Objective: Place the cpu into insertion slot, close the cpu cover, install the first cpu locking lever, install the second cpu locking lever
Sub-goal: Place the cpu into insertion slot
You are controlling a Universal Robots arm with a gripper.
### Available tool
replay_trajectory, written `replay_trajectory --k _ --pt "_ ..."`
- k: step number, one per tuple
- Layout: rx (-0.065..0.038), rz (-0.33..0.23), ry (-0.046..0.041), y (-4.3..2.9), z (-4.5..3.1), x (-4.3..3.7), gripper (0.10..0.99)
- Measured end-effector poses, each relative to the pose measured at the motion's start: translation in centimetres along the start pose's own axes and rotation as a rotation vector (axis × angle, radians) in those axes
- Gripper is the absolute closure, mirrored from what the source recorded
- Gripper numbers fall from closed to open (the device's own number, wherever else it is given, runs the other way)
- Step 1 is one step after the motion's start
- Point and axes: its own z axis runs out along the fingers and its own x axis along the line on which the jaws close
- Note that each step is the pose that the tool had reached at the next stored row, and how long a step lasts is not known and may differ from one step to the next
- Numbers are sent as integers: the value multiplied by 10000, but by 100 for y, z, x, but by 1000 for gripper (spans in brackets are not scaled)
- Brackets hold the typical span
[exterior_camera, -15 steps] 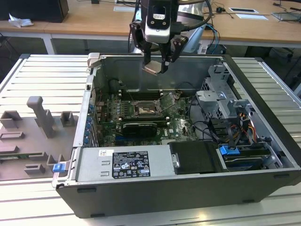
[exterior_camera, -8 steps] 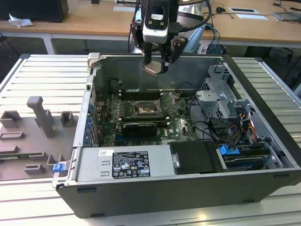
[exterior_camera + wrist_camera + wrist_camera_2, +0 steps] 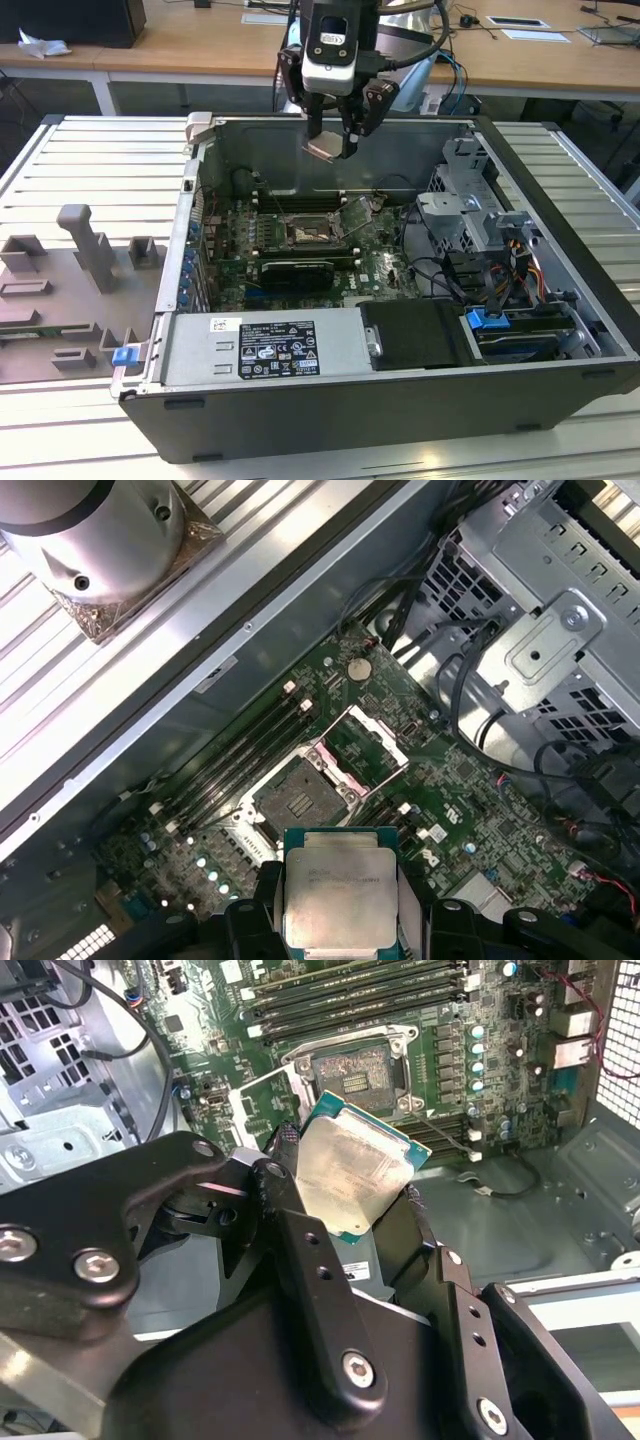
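Gripper (image 3: 336, 138) above an open computer case (image 3: 400, 420), its fingers (image 3: 281, 1182) clenched on opposite edges of the cpu (image 3: 325, 148). The cpu hangs tilted in the air, well apart from the motherboard (image 3: 385, 265) below it. The slot (image 3: 312, 232) lies bare, its dark centre exposed, just beside the long memory slots (image 3: 305, 196). The cover (image 3: 357, 214) stands swung up, raised at an angle on the side of the slot toward the exterior view's right. In both wrist views the pale metal face of the cpu shows between the black fingers.
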Motion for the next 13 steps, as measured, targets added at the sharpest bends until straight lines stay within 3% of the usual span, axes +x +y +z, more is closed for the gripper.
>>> replay_trajectory --k 13 --pt "-1 71 -6 -4 36 -1 545"
